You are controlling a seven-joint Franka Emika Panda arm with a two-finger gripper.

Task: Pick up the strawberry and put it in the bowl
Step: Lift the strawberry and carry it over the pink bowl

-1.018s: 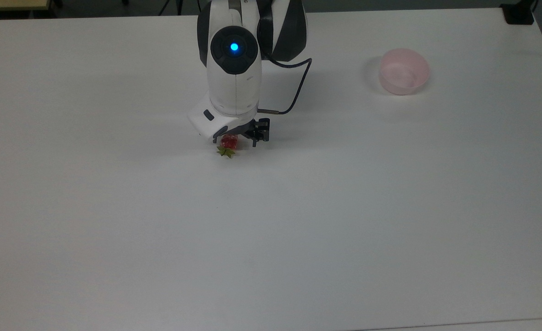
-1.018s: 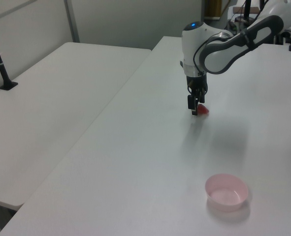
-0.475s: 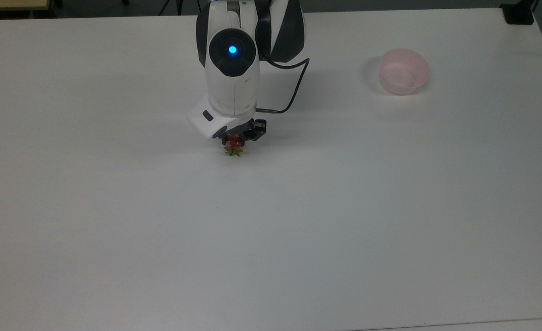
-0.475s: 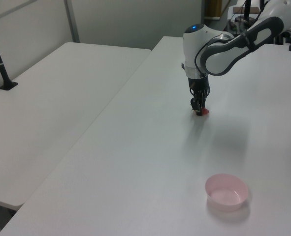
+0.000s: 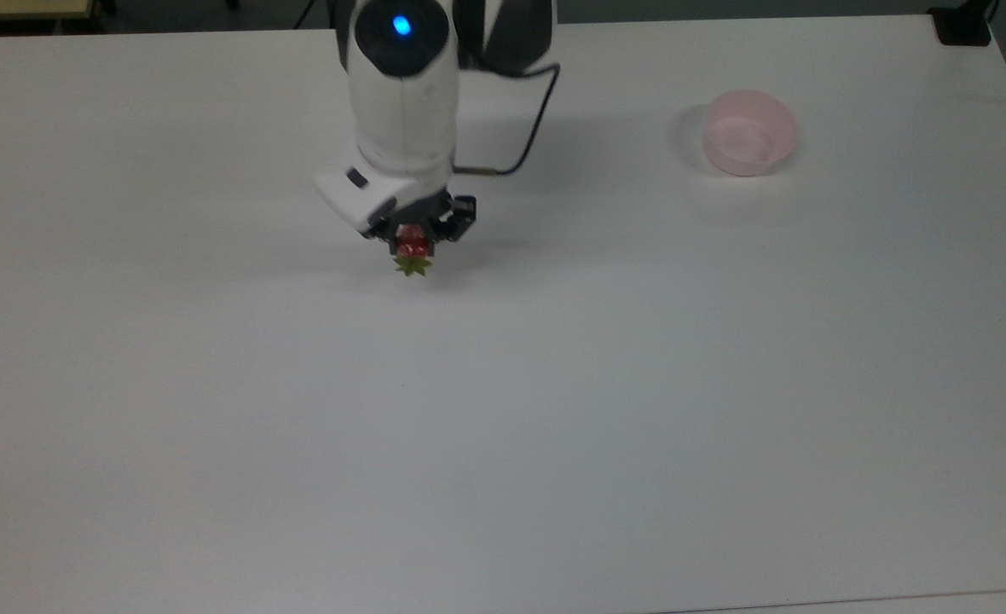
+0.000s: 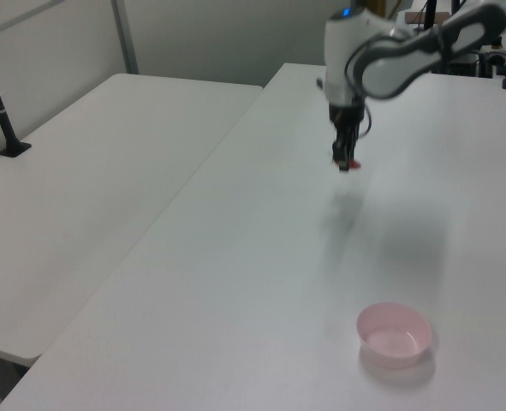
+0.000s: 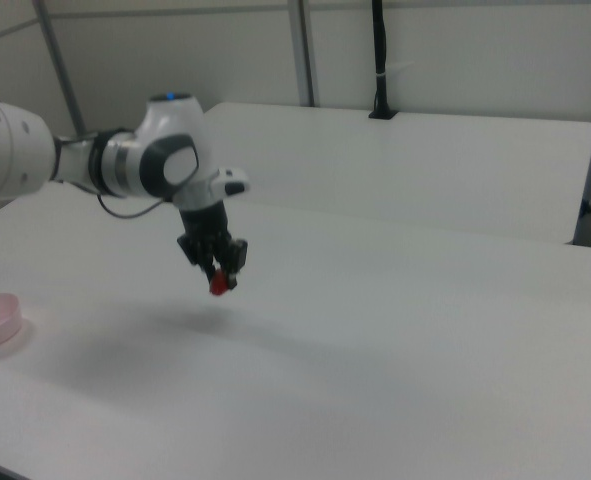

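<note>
In the top view, the broad white surface [image 5: 503, 426] lies bare from the near edge up to the middle. Beyond that stretch, at about 11 o'clock from the picture's centre, the strawberry [image 5: 412, 252] hangs pinched in the claw [image 5: 414, 240], its green star cap pointing toward the near edge and its red body between the dark fingers [image 5: 456, 223]. The claw is closed on the fruit. A faint shadow lies on the surface just under and beside the cap. Behind the claw rises the white wrist of the Franka arm [image 5: 402, 94], with a blue light on its dark round top and a black cable [image 5: 530, 128] looping off at 3 o'clock from the wrist. The pale pink bowl [image 5: 750, 133] sits well apart from the strawberry, at about 2 o'clock from the centre, upright, with nothing in it.

In the left view, the bowl [image 6: 395, 334] is nearest, at about 5 o'clock. Farther off, at 1 o'clock, the claw [image 6: 346, 161] points straight down with the strawberry [image 6: 353, 162] a red spot at its tip, clear of the surface [image 6: 235, 257], its shadow lower on the surface.

In the right view, the claw [image 7: 220, 277] holds the strawberry [image 7: 218, 286] above the surface [image 7: 395, 340], and the edge of the bowl [image 7: 2, 315] shows at 9 o'clock.
</note>
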